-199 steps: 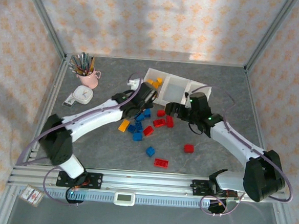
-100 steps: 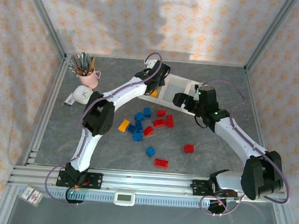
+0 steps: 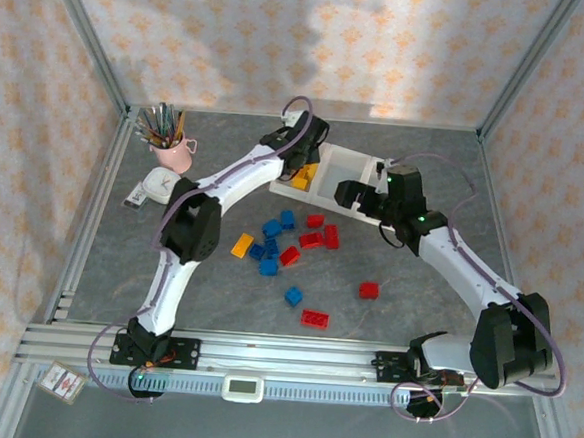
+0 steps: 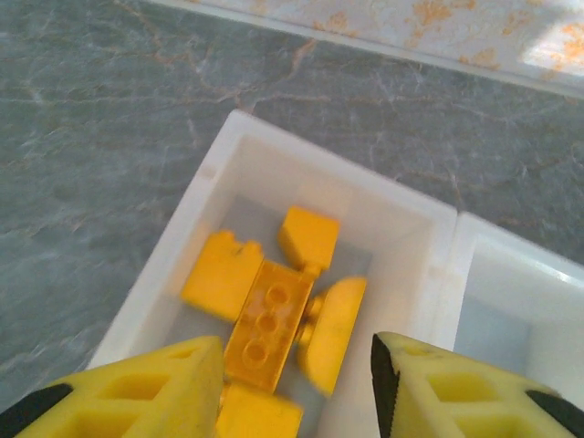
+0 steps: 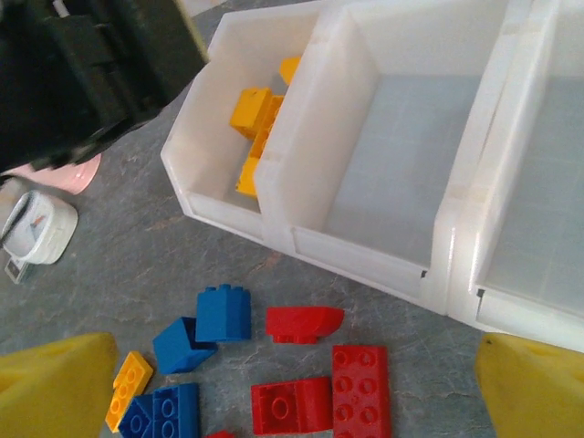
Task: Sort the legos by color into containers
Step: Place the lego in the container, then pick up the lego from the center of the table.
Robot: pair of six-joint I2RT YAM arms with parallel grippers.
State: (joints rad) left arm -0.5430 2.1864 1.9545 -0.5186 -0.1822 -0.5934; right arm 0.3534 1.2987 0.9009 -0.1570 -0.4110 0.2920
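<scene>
Legos point(image 3: 290, 241) lie in a bunch on the table point(image 3: 217, 294), blue and red and one yellow, just in front of the tray point(image 5: 360, 260). More yellow legos point(image 4: 269, 315) sit in the tray's left end box. The left gripper point(image 4: 297, 383) hangs over them, fingers spread. The right gripper point(image 5: 292, 392) is by the tray's front, spread wide.

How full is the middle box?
Empty: the middle compartment has a bare floor; yellow bricks lie in the one beside it.
</scene>
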